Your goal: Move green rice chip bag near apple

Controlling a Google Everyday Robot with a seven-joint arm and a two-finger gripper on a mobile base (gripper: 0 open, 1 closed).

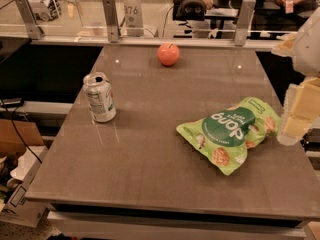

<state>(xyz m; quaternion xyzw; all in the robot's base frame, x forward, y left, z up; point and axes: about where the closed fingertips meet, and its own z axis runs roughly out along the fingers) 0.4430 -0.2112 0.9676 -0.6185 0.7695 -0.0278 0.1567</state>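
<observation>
The silver-and-green aluminium drink can (100,98) stands near the left edge, clear of any path; the small round orange-red apple (168,54) sits by the far edge, where a shove could roll it off; the crinkly light-green rice chip bag (231,134) lies flat right of centre (slick foil, likely to slip from a shallow pinch). The cream-coloured gripper (299,111) hovers just beside the bag's right end; how far open it is I cannot tell; bare grey tabletop (150,154) lies open between bag and apple.
</observation>
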